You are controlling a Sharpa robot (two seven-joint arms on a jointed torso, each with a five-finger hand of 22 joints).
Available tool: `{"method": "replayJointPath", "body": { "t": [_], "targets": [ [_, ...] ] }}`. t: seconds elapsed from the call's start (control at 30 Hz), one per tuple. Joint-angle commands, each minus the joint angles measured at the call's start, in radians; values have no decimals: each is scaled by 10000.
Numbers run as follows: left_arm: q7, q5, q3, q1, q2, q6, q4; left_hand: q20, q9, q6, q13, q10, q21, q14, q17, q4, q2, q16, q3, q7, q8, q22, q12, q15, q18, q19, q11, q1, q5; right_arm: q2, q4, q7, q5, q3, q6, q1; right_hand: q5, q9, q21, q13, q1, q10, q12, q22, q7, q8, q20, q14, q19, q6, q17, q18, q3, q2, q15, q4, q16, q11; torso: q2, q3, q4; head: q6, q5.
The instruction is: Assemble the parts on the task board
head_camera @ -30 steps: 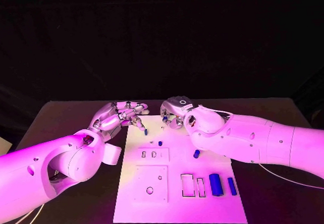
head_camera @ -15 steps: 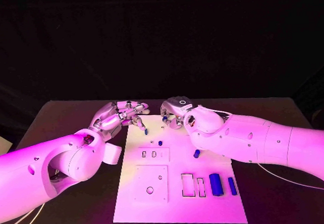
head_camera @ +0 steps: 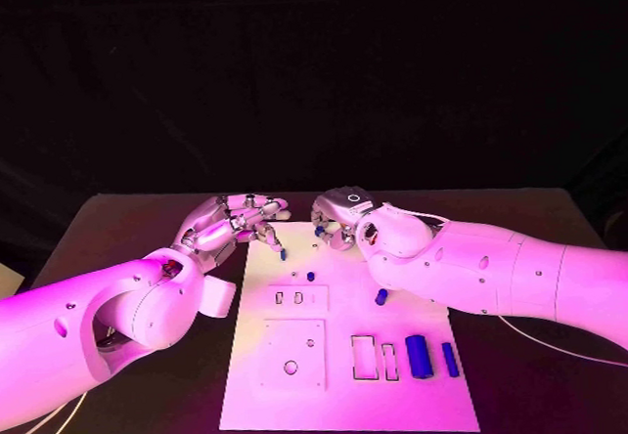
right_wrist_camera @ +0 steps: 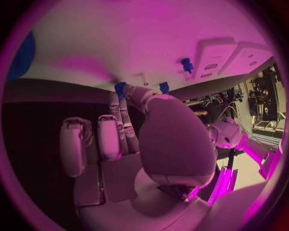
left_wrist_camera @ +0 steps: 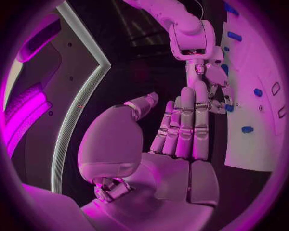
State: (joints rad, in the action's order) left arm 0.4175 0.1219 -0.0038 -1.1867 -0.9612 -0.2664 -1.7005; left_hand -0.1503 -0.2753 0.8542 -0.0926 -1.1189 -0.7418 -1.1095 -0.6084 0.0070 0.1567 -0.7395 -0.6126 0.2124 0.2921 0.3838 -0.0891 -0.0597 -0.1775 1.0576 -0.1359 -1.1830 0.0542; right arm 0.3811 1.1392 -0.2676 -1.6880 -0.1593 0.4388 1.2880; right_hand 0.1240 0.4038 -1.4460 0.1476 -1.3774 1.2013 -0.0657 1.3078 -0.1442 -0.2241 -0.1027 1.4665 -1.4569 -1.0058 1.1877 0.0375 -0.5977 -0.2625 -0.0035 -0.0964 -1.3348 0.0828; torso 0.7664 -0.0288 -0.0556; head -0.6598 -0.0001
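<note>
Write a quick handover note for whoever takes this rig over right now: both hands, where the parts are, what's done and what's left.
Left hand: at the task board's far edge, hovering empty above a small blue part.
Right hand: also at the far edge, fingers on another blue part; a firm grip cannot be confirmed.
Two long blue parts lie at the near right; two small ones sit mid-board.
Rectangular slots stand empty; most of the assembly is left.
</note>
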Motion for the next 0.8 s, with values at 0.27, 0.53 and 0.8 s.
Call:
{"method": "replayJointPath", "body": {
  "t": [0.27,0.53,0.8],
  "targets": [
    [73,-43,9,-24,-1,210,10,1,-8,-53,-15,5,-20,75,-8,-23,-15,-48,-60,-18,-56,9,61,-16,-32,-99,-31,-47,18,318,408,155,7,-10,47,-9,-321,-118,2320,-569,-468,-2155,-152,-1762,158,832,-269,-314,1454,1039,-2130,637,2606,275,366,-530,1589,345,-4,2,-3,6,0],
    [85,-57,9,-25,-94,227,88,1,-8,-53,-15,5,-20,75,-8,-23,-15,-48,-60,-18,-56,9,61,-16,-32,-99,-31,-47,18,1918,1908,44,548,122,98,40,-553,-85,2722,-702,-1235,-2148,-671,-2004,219,981,-249,-397,1426,1018,-2560,674,3683,282,312,-1828,1808,298,-56,4,83,50,19],
    [130,-86,8,-26,-187,246,280,1,-8,-53,-15,5,-20,75,-8,-23,-15,-48,-60,-18,-56,9,61,-16,-32,-99,-31,-47,18,3428,2638,393,2673,373,-99,162,-444,-56,1824,-377,-1287,-793,-1557,-897,-44,1034,-5,4,772,931,-1499,442,3241,361,44,-1899,972,-47,-170,60,232,97,72]
  ]
}}
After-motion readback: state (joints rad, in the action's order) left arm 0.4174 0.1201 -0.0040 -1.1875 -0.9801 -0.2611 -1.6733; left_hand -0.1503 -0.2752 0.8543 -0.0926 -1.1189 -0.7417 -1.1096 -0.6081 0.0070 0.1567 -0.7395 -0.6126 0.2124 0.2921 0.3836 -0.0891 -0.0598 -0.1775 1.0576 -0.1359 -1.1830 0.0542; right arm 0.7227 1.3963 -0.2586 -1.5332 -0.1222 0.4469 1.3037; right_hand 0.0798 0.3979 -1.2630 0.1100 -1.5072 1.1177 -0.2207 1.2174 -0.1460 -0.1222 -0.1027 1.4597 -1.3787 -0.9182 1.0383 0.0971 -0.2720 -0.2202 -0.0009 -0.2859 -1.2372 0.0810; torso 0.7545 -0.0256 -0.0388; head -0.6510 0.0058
